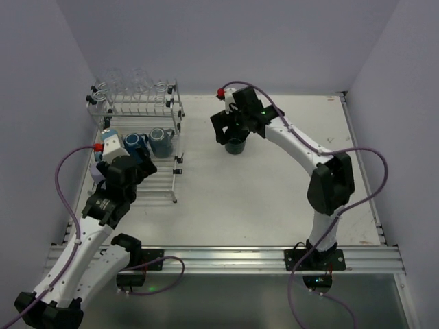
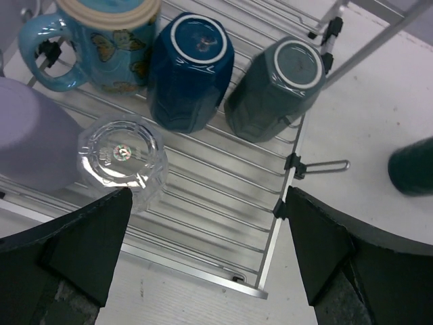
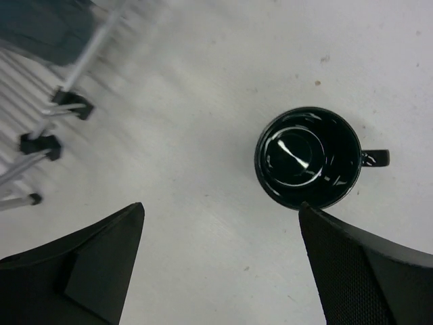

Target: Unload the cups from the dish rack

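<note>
Pale lavender walls (image 1: pixel 206 41) close in a white table (image 1: pixel 274 205). At its far left stands the dish rack (image 1: pixel 180 123), two wire tiers, with clear glass tumblers (image 1: pixel 130 82) lined up on the upper one. On the lower tier, seen from the left wrist, a lavender cup (image 2: pixel 30 135) sits at the left edge with an upturned glass tumbler (image 2: pixel 122 159) just beside it. Behind them are a light blue mug (image 2: pixel 101 40), a blue mug (image 2: pixel 189 68) and a grey mug (image 2: pixel 274 88) in a row, the last two bottom-up. The left gripper (image 2: pixel 210 196) hangs over this tier with its fingers spread wide, holding nothing; the tumbler is just beside its left finger. Right of the rack, out on the table, a dark green mug (image 1: pixel 235 145) stands upright, its handle pointing away from the rack. The right gripper (image 3: pixel 222 208) hovers right above it, fingers parted wide and empty, the mug just beyond the tip of one finger.
</note>
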Controlling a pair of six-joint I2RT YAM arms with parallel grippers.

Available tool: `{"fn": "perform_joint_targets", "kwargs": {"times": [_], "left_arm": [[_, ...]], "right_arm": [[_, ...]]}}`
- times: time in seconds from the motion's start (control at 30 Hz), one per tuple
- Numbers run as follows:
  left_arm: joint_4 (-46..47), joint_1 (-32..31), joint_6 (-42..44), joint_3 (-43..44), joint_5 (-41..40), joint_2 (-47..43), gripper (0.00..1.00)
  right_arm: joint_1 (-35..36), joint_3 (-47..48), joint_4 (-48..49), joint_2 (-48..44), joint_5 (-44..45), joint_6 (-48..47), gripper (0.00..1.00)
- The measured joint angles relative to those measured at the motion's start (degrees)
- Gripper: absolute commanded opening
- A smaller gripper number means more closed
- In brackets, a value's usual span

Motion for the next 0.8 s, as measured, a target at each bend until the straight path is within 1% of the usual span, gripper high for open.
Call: {"fn": "perform_joint_targets", "kwargs": {"times": [0.17, 0.27, 0.37, 0.53, 0.63, 0.73, 0.77, 0.8], "left_arm": [[-1.0, 1.5, -3.4, 0.5, -5.3, 3.0, 1.00], [-1.3, 3.5, -4.2, 0.5, -7.3, 5.2, 1.00], [-0.8, 7.1, -4.0, 0.5, -7.9, 9.0, 1.00], [0.7, 12.3, -2.2, 0.5, -6.1, 15.9, 1.00], [2.1, 14.4, -1.1, 0.5, -4.4, 18.6, 1.00], [3.0, 15.6, -0.7, 0.5, -3.1, 20.3, 0.97], [3.3, 15.8, -0.6, 0.5, -2.8, 20.7, 0.91], [3.5, 15.9, -0.5, 0.5, -2.4, 20.9, 0.89]], "right_arm": [[0.0, -4.3, 3.9, -13.9, -6.1, 1.3, 0.99], [0.1, -5.7, 6.6, -19.6, -9.2, 2.1, 0.99], [0.2, -7.6, 7.9, -23.5, -11.2, 2.7, 0.99], [0.4, -9.1, 8.4, -25.3, -13.7, 3.1, 0.99], [0.6, -9.7, 8.5, -25.3, -14.8, 3.4, 0.99], [0.9, -9.9, 8.5, -25.3, -15.2, 3.7, 0.99], [1.2, -9.9, 8.5, -25.3, -15.2, 3.7, 0.99], [1.4, -9.9, 8.5, -25.3, -15.2, 3.7, 0.99]]}}
